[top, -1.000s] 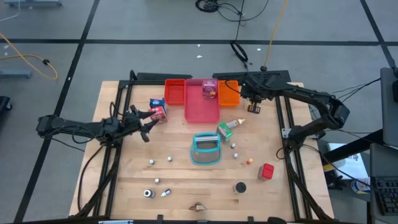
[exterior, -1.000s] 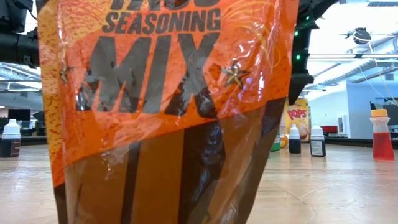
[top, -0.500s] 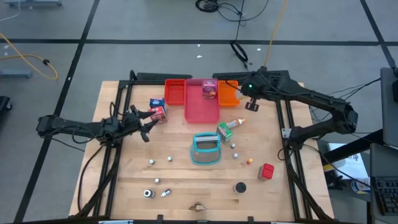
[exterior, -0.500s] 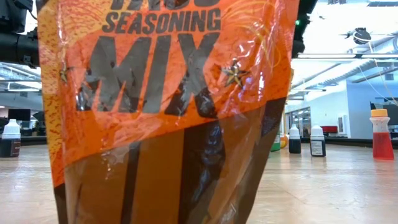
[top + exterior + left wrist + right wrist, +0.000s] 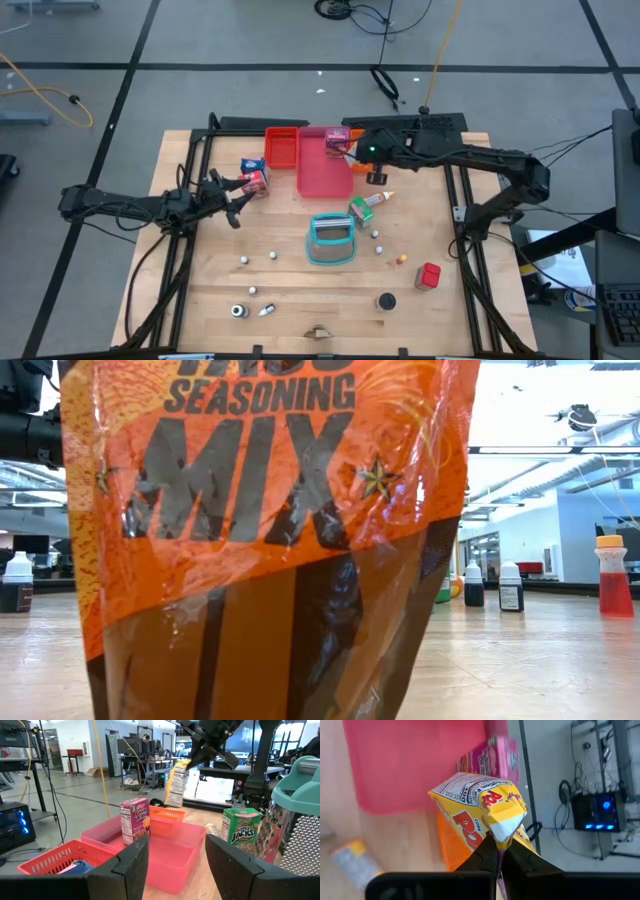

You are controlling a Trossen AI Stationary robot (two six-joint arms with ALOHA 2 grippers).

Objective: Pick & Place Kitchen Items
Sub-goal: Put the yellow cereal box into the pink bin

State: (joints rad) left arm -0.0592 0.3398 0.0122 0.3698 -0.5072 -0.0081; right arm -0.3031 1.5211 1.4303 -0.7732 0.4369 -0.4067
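Observation:
My right gripper [image 5: 374, 168] hangs over the gap between the pink tray [image 5: 325, 172] and the orange tray [image 5: 368, 155], shut on a yellow cereal carton [image 5: 475, 805]. The left wrist view shows that carton [image 5: 176, 782] dangling in the air. A pink-yellow carton [image 5: 337, 143] stands upright in the pink tray. A green carton [image 5: 360, 210] and an orange bottle [image 5: 378, 198] lie on the table. My left gripper [image 5: 233, 200] waits open at the table's left, beside a red-blue carton [image 5: 254, 178]. My right gripper pinches the yellow carton's folded top flap [image 5: 504, 827] between its two fingers. The fingers come from above, slanting down. The carton hangs tilted below them, lifted clear of trays and table.
A red tray [image 5: 281, 148] sits left of the pink one. A teal-rimmed metal grater stands mid-table, a red cube [image 5: 429, 275] and small balls and caps lie nearer. An orange seasoning packet [image 5: 260, 530] blocks most of the low view.
My right gripper has carried the yellow carton toward the table's left and upward, from beside the orange tray's right end to the pink tray's right edge, tipping further. The carton has risen out of the low view. My left arm kept still.

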